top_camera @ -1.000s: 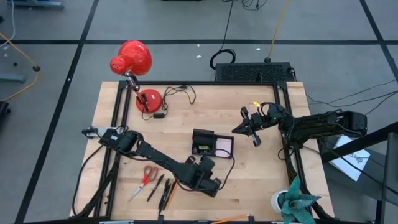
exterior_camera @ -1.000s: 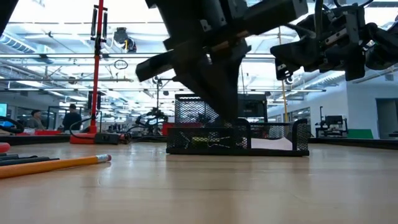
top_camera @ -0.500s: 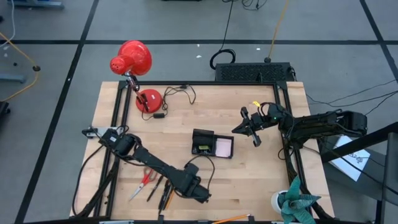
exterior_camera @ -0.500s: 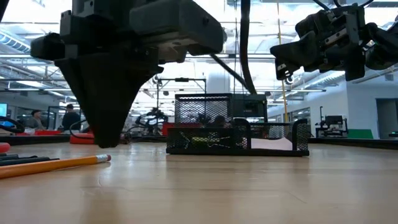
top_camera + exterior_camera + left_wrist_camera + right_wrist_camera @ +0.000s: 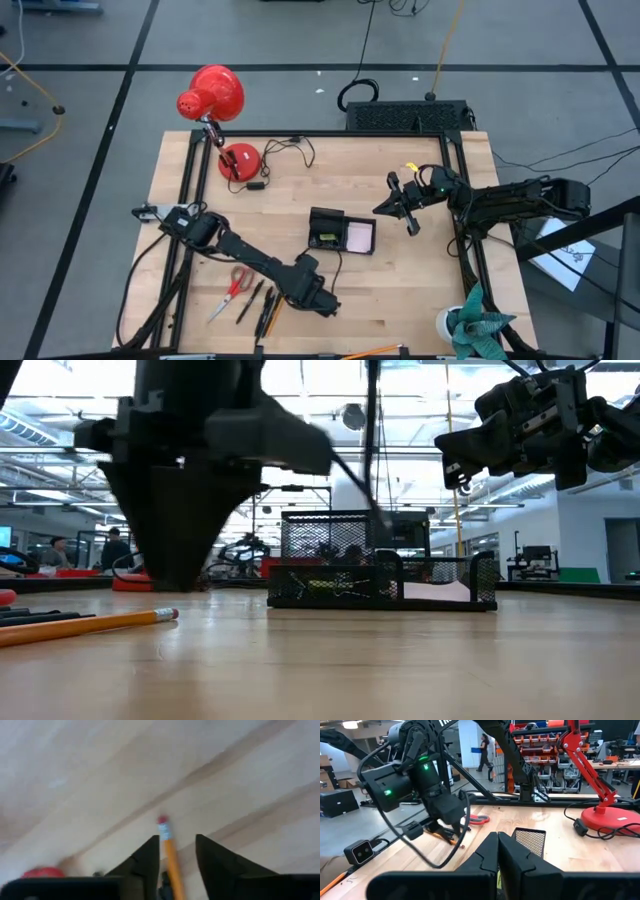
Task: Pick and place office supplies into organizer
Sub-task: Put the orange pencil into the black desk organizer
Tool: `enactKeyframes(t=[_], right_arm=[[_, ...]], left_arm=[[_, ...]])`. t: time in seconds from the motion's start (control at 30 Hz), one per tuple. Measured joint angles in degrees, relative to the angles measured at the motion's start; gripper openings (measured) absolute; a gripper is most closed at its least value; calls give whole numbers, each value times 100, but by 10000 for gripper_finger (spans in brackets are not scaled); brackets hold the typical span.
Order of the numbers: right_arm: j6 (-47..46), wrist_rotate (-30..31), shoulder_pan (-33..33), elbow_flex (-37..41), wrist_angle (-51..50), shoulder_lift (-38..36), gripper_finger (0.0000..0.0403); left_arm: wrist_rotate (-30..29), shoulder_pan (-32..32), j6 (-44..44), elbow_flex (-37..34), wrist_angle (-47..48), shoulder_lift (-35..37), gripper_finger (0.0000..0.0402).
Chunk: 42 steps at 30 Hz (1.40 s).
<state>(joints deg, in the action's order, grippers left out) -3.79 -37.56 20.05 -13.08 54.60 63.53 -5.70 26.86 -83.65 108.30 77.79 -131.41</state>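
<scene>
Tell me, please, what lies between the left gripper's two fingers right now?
In the left wrist view, an orange pencil lies on the table between the left gripper's parted fingers, its pink eraser end pointing ahead. The fingers have not closed on it.

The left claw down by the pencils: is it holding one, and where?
Not gripped yet, it seems. The left gripper has its fingers apart, straddling an orange pencil just below its eraser. The right gripper hangs shut and empty.

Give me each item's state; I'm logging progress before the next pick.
Left gripper: open, fingers either side of the orange pencil.
Right gripper: shut, empty, raised.
Organizer: upright, some items inside.
Scissors: lying on table, outside.
Red lamp: standing.
</scene>
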Motion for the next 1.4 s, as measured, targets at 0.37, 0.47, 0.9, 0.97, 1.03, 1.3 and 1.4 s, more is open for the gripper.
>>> enactKeyframes(t=[0.37, 0.47, 0.9, 0.97, 1.03, 1.3, 1.4], right_arm=[[-2, -2, 0, 2, -16, 0, 2], [-2, -2, 0, 2, -18, 0, 2], [-2, -2, 0, 4, -10, 0, 2], [-2, -2, -1, 4, -10, 0, 2], [-2, -2, 0, 4, -10, 0, 2], [-2, -2, -1, 4, -10, 0, 2], [-2, -2, 0, 4, -7, 0, 2]], left_arm=[[214, 9, -189, -620, -679, 34, 186], [335, -17, -62, -892, -1015, 66, 173], [721, -145, 348, -1398, -1799, 122, 14], [667, -145, 439, -1398, -1807, 125, 12], [536, -124, 483, -1398, -1811, 125, 16], [-459, 16, 625, -1086, -1595, 61, 12], [-1057, 23, 713, -884, -1532, 91, 8]])
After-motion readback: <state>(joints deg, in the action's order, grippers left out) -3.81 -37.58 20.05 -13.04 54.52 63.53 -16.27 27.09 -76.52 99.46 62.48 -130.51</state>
